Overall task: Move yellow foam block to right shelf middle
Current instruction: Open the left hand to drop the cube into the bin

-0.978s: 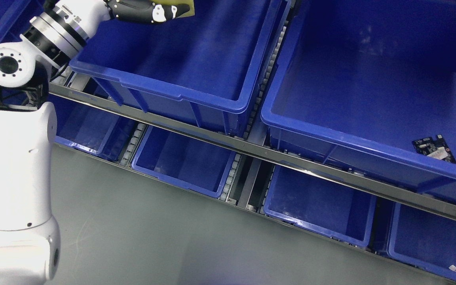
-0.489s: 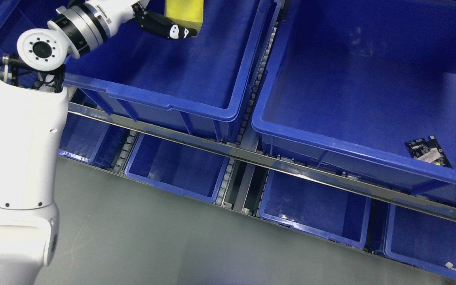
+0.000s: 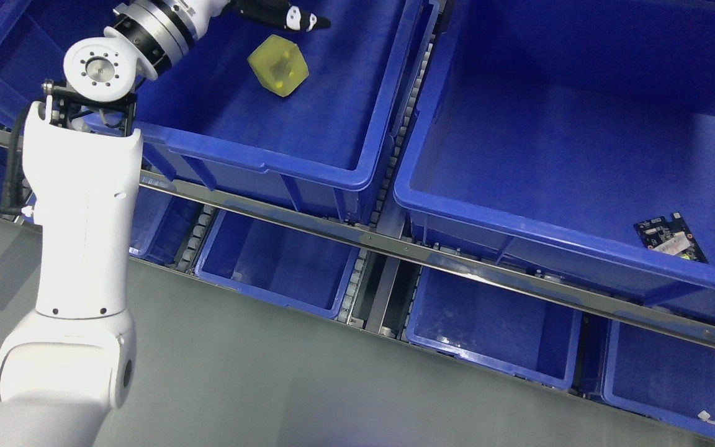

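Note:
The yellow foam block (image 3: 278, 73) is blurred inside a large blue bin (image 3: 308, 171) on the upper shelf level, left of centre. It is free of any hand. My left hand (image 3: 283, 13) reaches in from the left at the top edge, above the block, its black fingers stretched out and holding nothing. My white left arm (image 3: 84, 217) runs up the left side of the picture.
A second large blue bin (image 3: 519, 217) to the right holds a small circuit board (image 3: 671, 238). A metal shelf rail (image 3: 395, 245) crosses diagonally, with several smaller blue bins (image 3: 494, 347) below it. Grey floor (image 3: 239, 385) lies in front.
The left hand has let go of the yellow block, which has dropped from the fingers into the bin. The arm has swung further right and up.

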